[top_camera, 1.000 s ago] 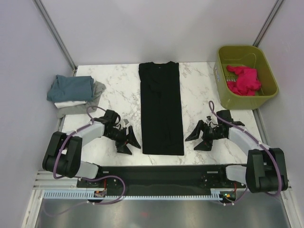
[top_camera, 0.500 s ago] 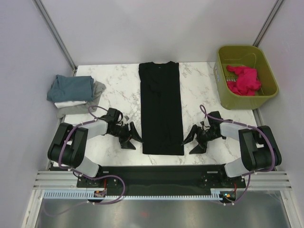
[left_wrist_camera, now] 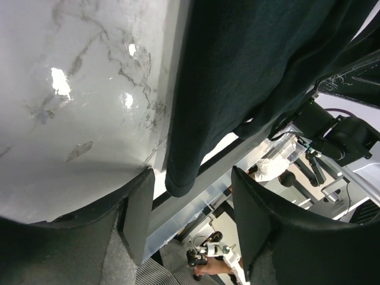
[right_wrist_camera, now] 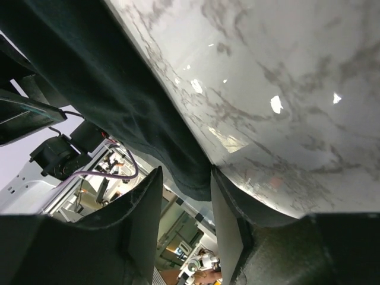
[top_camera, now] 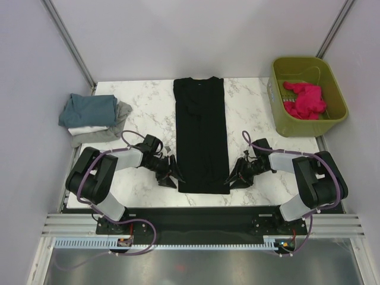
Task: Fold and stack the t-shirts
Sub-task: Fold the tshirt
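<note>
A large black t-shirt (top_camera: 201, 133), folded into a long strip, lies down the middle of the marble table (top_camera: 142, 113). My left gripper (top_camera: 173, 176) is open at the strip's near left corner; in the left wrist view the black hem corner (left_wrist_camera: 184, 172) hangs between its fingers (left_wrist_camera: 139, 205). My right gripper (top_camera: 233, 176) is open at the near right corner; the hem (right_wrist_camera: 193, 178) sits between its fingers (right_wrist_camera: 228, 202). A stack of folded teal-blue (top_camera: 89, 110), white (top_camera: 80, 129) and grey (top_camera: 119, 119) t-shirts lies at the left edge.
An olive-green basket (top_camera: 279, 113) at the back right holds a crumpled pink cloth (top_camera: 304, 100). The table's near edge runs just below both grippers. Grey walls enclose the table on three sides.
Both grippers have moved inward along the table to the near corners of the black shirt, left from the left, right from the right. The shirt has not visibly moved.
</note>
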### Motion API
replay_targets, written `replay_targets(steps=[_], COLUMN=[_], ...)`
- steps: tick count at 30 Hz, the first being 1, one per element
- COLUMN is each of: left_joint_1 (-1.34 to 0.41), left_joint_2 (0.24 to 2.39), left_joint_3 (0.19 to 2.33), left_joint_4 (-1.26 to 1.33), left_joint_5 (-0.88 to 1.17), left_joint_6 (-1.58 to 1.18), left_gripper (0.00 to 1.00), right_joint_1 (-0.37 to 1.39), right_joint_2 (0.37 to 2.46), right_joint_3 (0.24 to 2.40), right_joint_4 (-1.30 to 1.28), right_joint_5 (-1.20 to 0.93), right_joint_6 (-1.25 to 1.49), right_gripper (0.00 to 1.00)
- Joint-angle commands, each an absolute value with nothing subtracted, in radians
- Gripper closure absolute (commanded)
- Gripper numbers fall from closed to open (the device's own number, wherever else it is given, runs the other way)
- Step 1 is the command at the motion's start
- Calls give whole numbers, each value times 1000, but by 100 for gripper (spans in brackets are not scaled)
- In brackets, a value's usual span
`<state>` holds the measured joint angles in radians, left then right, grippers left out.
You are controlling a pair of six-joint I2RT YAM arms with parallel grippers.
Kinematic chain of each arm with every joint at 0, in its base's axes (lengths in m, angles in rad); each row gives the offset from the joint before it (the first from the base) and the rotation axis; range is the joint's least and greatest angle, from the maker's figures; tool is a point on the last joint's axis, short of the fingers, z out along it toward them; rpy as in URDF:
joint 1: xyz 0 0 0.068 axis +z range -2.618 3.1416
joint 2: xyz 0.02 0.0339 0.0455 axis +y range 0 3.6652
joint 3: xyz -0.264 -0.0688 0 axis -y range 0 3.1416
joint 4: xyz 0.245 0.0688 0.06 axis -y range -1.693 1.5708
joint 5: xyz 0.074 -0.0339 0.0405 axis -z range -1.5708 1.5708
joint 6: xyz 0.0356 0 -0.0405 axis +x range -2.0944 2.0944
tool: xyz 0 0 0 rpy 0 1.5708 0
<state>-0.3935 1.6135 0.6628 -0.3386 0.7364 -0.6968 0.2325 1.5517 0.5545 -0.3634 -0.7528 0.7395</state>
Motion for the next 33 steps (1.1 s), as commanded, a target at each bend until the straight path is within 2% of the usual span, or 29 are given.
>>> replay_targets(steps=[1,5,8,10,13,14,15,17,22,27,33], left_joint_1=[-399,-399,-399,-400,-410,-413,-413,-414,-413,-370,-275], left_joint_2=[1629,1624,1624,1632,1640,1640,1637,1625,1556,1487,1566], left_joint_3=[677,661,650,653,667,670,673,690,750,886,1095], left_joint_4=[-314,-304,-293,-276,-273,-273,-276,-297,-365,-442,-505], left_joint_5=[704,718,726,750,765,776,779,775,758,742,733], left_joint_6=[-716,-722,-723,-726,-719,-721,-719,-707,-652,-563,-497], left_gripper=[39,49,63,62,71,78,80,98,98,98,98], right_joint_1=[241,253,273,285,288,288,288,290,256,218,189], right_joint_2=[1588,1601,1608,1614,1609,1605,1602,1585,1500,1439,1518], right_joint_3=[554,551,552,560,571,571,572,577,623,781,1004], right_joint_4=[-333,-310,-272,-252,-238,-236,-238,-242,-319,-408,-429], right_joint_5=[-721,-732,-745,-762,-773,-775,-776,-781,-770,-752,-759], right_joint_6=[778,785,807,818,821,821,821,813,747,660,634], right_gripper=[55,58,65,74,81,86,90,100,100,100,100])
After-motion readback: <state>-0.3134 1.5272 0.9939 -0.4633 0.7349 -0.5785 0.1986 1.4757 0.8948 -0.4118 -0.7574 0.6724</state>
